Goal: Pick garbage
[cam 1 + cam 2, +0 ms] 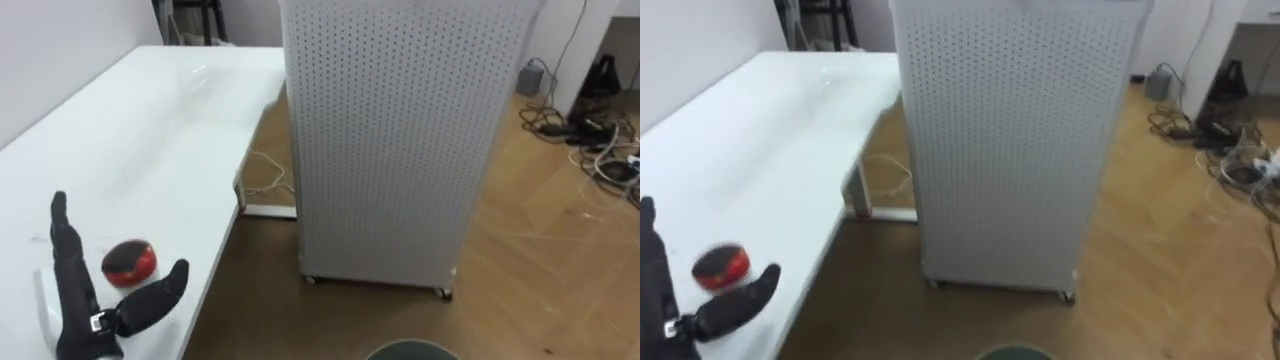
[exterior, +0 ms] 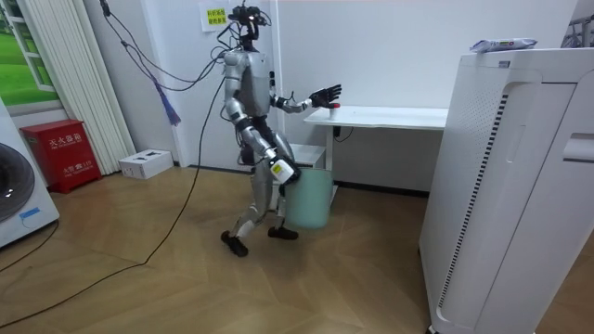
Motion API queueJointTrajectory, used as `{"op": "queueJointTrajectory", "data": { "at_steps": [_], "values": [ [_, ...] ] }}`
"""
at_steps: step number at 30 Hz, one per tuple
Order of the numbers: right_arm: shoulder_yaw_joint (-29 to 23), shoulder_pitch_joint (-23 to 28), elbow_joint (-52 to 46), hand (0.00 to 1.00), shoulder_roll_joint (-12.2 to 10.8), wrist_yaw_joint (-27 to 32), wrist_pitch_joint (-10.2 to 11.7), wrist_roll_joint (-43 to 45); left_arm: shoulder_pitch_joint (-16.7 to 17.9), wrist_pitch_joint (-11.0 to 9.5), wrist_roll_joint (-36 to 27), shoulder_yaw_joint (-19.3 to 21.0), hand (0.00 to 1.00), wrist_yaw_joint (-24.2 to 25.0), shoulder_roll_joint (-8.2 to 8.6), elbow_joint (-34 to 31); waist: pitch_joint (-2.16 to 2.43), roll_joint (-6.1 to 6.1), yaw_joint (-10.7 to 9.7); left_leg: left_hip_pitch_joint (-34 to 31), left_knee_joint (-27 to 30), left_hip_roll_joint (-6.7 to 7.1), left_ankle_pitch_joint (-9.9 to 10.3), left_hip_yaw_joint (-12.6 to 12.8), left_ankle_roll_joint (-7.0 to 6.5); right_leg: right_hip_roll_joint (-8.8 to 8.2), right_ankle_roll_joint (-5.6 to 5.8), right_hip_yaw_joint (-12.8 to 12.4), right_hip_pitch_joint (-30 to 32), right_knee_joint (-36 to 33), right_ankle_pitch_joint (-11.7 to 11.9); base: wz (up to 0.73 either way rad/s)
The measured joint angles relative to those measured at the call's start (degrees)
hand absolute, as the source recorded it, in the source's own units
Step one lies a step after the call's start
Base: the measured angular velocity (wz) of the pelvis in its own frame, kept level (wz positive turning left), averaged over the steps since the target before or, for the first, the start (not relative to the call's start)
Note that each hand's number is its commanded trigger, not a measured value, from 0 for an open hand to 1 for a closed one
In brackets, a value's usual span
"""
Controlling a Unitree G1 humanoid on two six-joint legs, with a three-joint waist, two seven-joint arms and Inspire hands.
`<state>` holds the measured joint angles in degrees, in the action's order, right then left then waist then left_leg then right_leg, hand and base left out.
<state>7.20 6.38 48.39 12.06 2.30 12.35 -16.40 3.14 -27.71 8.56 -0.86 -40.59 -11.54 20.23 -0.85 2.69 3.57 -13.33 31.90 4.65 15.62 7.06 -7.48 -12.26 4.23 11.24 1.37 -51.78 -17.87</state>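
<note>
A small round red and black piece of garbage lies on the white table near its front edge. My left hand is held open above the table just in front of it, fingers straight up and thumb spread to the right, with the red thing between them and untouched. In the room view I stand at the table's end with the left hand raised over the red thing. My right hand holds a pale green bin by its rim.
A tall white perforated cabinet on castors stands right of the table, with a strip of wooden floor between them. The bin's dark rim shows at the bottom edge. Cables lie on the floor at the far right.
</note>
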Motion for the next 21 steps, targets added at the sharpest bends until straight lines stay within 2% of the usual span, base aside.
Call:
{"op": "queueJointTrajectory", "data": {
  "at_steps": [1, 2, 3, 5, 6, 7, 8, 9, 10, 11, 13, 21],
  "values": [
    [0.02, -0.57, 0.01, 1.0, 0.07, -0.1, -0.01, -0.04, -0.15, 0.0, -0.1, -0.09, 0.0, -0.29, 0.02, 0.0, -0.4, -0.9, -0.19, 1.04, -0.96, -0.3, 0.11, -1.95, 0.07, 1.05, -0.54, 0.12, 2.26, 0.14, -1.91, 0.22],
    [0.02, -0.73, 0.0, 1.0, 0.07, -0.16, -0.02, 0.0, -0.23, -0.01, -0.12, -0.22, 0.0, -0.29, 0.02, 0.0, -0.44, -1.14, -0.21, 1.49, -1.74, -0.47, 0.04, -2.43, 0.14, 1.55, -0.57, 0.33, 3.79, 0.65, -2.67, 0.28],
    [0.04, -0.77, 0.0, 1.0, 0.06, -0.47, -0.03, 0.3, -0.32, -0.03, -0.12, -0.87, 0.0, -0.3, 0.05, 0.03, -0.46, -1.38, -0.21, 2.56, -2.94, -0.92, -0.03, -3.01, 0.19, 2.54, -0.58, 0.38, 6.2, 3.9, -3.53, 0.27],
    [0.6, -0.8, -0.01, 1.0, -0.04, -0.46, -0.03, 0.49, -0.31, -0.02, -0.1, -2.01, 0.0, -0.26, 0.02, 0.16, -0.41, -1.21, -0.29, 3.96, -4.42, -1.04, 0.1, -4.2, 0.46, 3.44, -0.66, -0.14, 8.22, 12.65, -3.4, 0.34],
    [0.63, -0.79, -0.02, 1.0, -0.06, -0.35, -0.03, 0.57, -0.35, -0.05, -0.03, -2.85, 0.0, -0.2, 0.03, 0.19, -0.37, -1.13, -0.48, 4.56, -4.76, -0.93, 0.35, -5.43, 0.89, 3.68, -0.83, -0.09, 8.83, 19.27, -2.1, 0.5],
    [0.63, -0.74, -0.08, 1.0, -0.1, -0.1, -0.03, 0.77, -0.36, -0.04, -0.06, -3.38, 0.0, -0.01, 0.01, 0.41, -0.29, -1.0, -0.75, 5.18, -5.09, -0.88, 0.65, -6.31, 1.36, 4.14, -0.99, -0.06, 9.19, 23.88, 2.71, 0.55],
    [0.66, -0.64, -0.08, 1.0, -0.12, 0.16, -0.03, 1.01, -0.35, -0.03, -0.06, -3.64, 0.0, 0.02, -0.03, 0.64, -0.25, -0.96, -0.72, 5.63, -5.32, -0.97, 0.78, -6.51, 1.59, 4.43, -1.4, -0.32, 9.12, 24.9, 5.8, 0.52],
    [0.64, -0.33, -0.09, 1.0, -0.09, 0.6, -0.03, 1.25, -0.11, 0.0, 0.09, -4.06, 0.0, 0.02, 0.02, 0.85, 0.22, -0.98, -0.8, 6.39, -6.43, -1.46, 0.86, -6.87, 2.08, 5.0, -1.62, -0.06, 8.01, 26.2, 5.91, 0.31],
    [0.62, -0.75, -0.11, 1.0, -0.1, 0.78, -0.02, 1.42, -0.08, 0.0, 0.04, -4.01, 0.0, -0.06, -0.06, 0.86, 0.17, -1.05, -0.25, 7.04, -7.32, -2.03, 0.68, -7.28, 2.74, 5.62, -2.11, 0.56, 7.03, 27.44, 6.18, 0.21],
    [0.62, -0.86, -0.13, 1.0, -0.11, 0.77, -0.01, 1.75, -0.08, 0.0, 0.05, -3.96, 0.0, -0.07, -0.13, 0.86, 0.17, -1.04, -0.13, 7.16, -7.57, -2.24, 0.57, -7.44, 2.93, 5.74, -2.25, 0.74, 6.65, 28.05, 6.27, 0.16],
    [0.54, -0.72, -0.14, 1.0, -0.01, 0.52, 0.09, 3.16, 0.36, 0.01, 0.06, -3.81, 0.0, -0.12, -0.16, 0.73, 0.2, -1.06, -0.18, 8.56, -9.1, -3.07, 0.28, -7.33, 3.42, 7.0, -2.46, 1.76, 4.35, 30.7, 6.39, 0.2],
    [0.47, -0.45, -3.05, 1.0, 0.04, -2.49, -0.2, 3.52, 1.64, 0.11, 0.05, -2.52, 0.0, 2.08, -0.25, 0.63, 0.25, -0.57, 0.49, 13.05, -14.04, -3.72, -0.03, -7.33, 3.95, 8.1, -2.68, 1.96, 0.68, 34.21, 6.52, -0.02]
  ]
}}
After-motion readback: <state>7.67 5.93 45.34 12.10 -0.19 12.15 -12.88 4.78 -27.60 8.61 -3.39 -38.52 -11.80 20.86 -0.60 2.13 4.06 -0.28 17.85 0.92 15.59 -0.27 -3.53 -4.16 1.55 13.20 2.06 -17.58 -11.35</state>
